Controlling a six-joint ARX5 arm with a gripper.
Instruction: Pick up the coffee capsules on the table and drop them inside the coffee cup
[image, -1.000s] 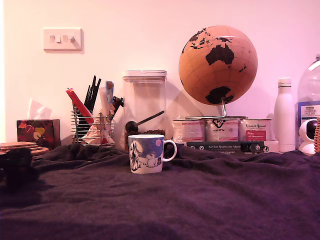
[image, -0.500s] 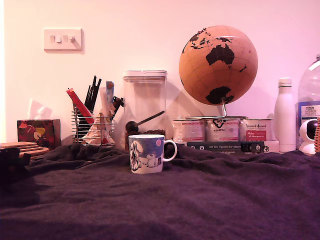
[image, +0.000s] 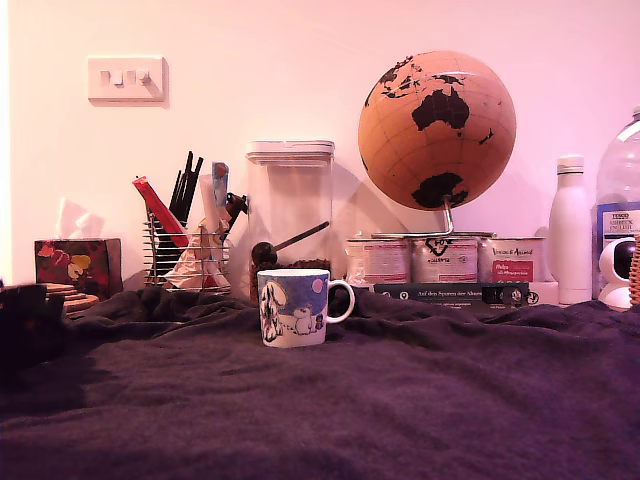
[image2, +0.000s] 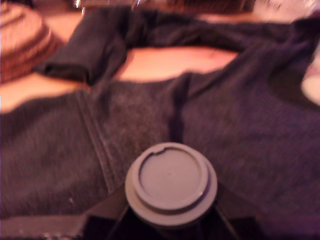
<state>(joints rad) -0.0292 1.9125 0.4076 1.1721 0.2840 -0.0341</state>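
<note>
Far off the cup's (image: 292, 307) handle-less side, the end effector (image2: 171, 220) grips 1 capsule (image2: 171, 182); carry it level, release directly above the rim.

Coffee cup (image: 293, 307) on table (image: 420, 400) — globe (image: 437, 130) behind

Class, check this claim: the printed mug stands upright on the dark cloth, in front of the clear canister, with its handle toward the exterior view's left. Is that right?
Not quite. The exterior view shows the mug upright on the dark cloth, in front of the clear canister, but its handle points toward that view's right, not its left.
</note>
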